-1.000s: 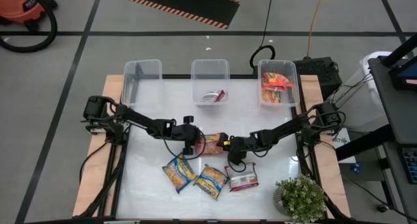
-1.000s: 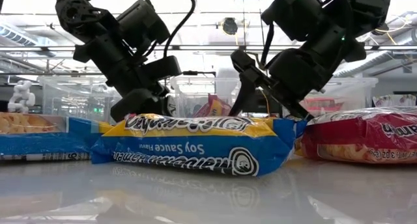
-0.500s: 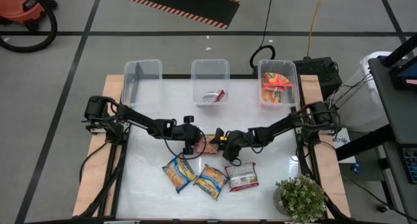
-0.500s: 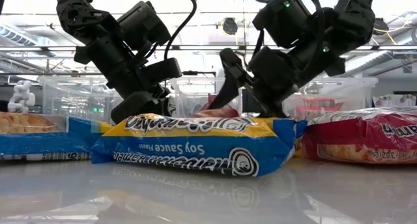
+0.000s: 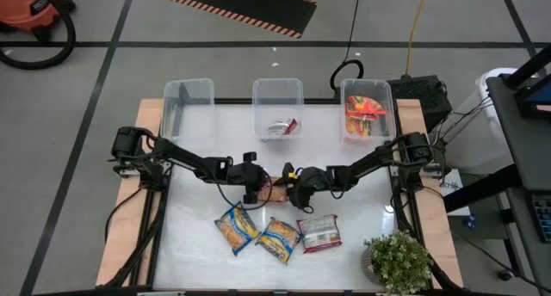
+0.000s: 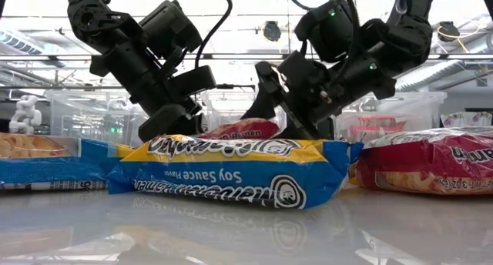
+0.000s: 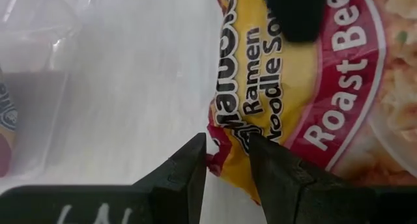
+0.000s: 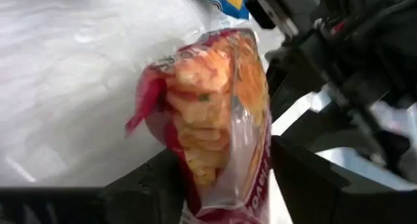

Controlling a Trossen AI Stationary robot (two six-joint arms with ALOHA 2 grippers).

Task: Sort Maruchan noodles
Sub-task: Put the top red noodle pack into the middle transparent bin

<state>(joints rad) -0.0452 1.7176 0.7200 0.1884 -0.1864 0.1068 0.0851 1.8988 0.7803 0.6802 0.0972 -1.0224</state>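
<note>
High view puts both grippers at the middle of the table, meeting over one maroon Roast Beef packet (image 5: 277,189). Your left gripper (image 5: 256,191) sits at its left end, your right gripper (image 5: 293,187) at its right end, so the packet's long axis runs left to right between them. In the left wrist view the left fingers (image 7: 186,175) pinch only the crimped corner of that packet (image 7: 306,100). In the right wrist view the right fingers (image 8: 146,188) stand on either side of the packet (image 8: 208,120), which is tipped up on edge; they are still closing on it, though you can't see actual contact. Low view shows the packet (image 6: 239,129) lifted slightly behind the blue soy sauce packet (image 6: 231,172).

Three more packets lie near of the grippers: two blue-and-yellow ones (image 5: 237,228) (image 5: 278,238) and another maroon one (image 5: 319,233). The clear bin with a maroon packet in it is straight far of the hand-off. Both arms are equally close, so one hand needs to let go before the other carries.
</note>
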